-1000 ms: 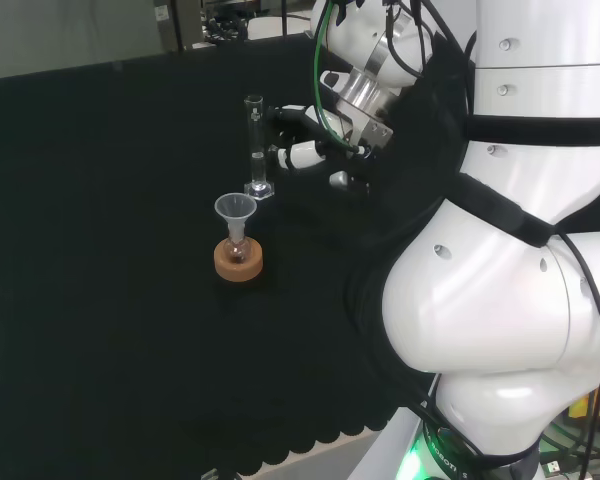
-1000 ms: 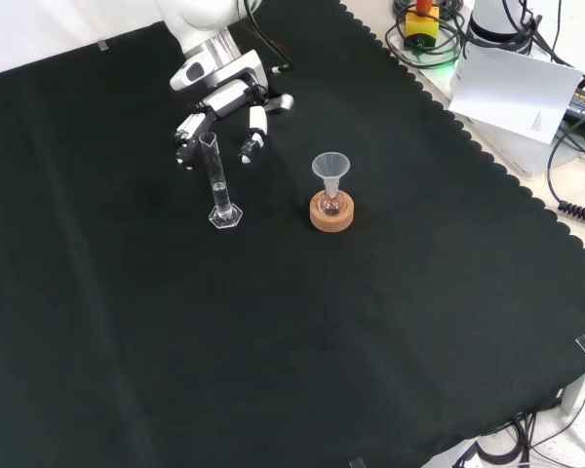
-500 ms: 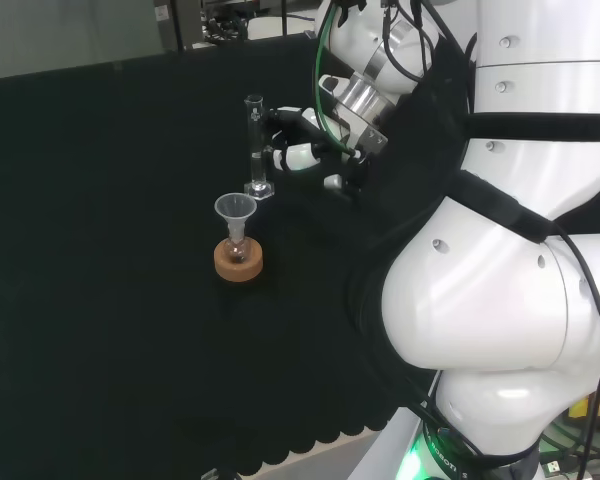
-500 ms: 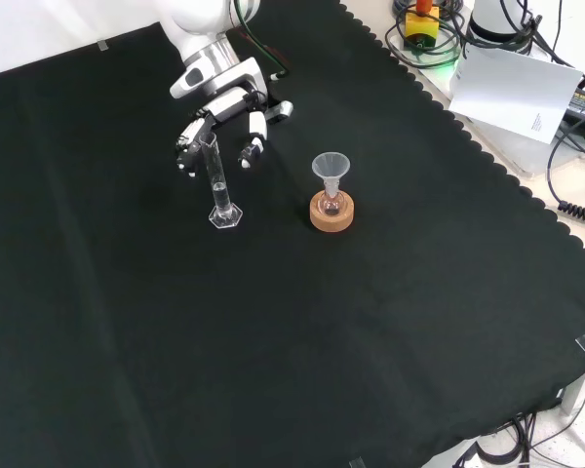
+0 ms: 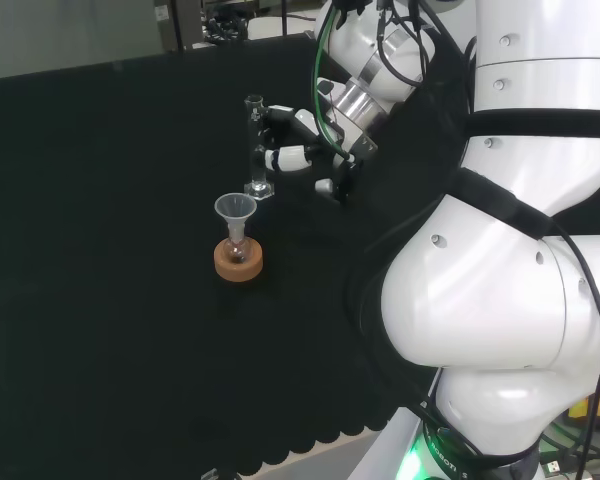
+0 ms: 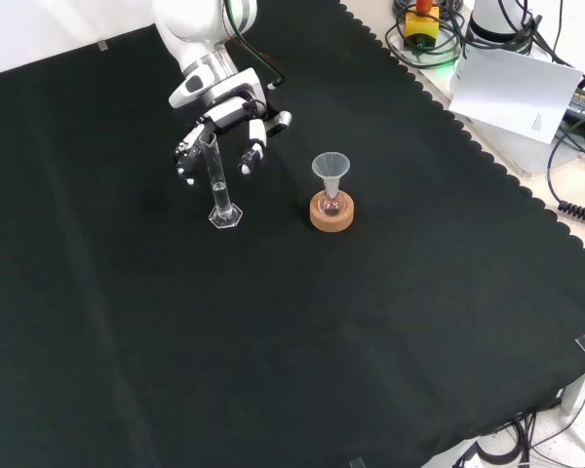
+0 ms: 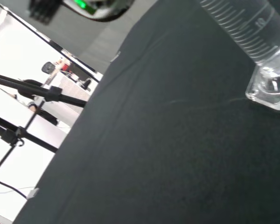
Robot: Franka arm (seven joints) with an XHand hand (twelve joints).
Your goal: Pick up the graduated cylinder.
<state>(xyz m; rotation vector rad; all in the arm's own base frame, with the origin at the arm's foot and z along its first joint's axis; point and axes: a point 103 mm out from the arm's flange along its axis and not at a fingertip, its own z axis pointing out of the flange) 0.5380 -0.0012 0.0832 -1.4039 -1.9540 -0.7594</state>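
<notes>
Glass graduated cylinder [image 6: 218, 182] is seen upright on black cloth [image 6: 273, 331], not yet lifted; the hand [image 6: 224, 132] is positioned just behind it, fingers [image 6: 256, 138] spread, unclosed

Clear graduated cylinder [image 6: 217, 178], upright on its hexagonal foot, printed scale marks, on black cloth

Graduated cylinder [image 6: 215, 175]: clear, glossy glass or plastic, catching light. Cloth [image 6: 273, 331]: matt black, lying faintly creased. Stand [image 6: 331, 213]: dull cork, showing grainy.
</notes>
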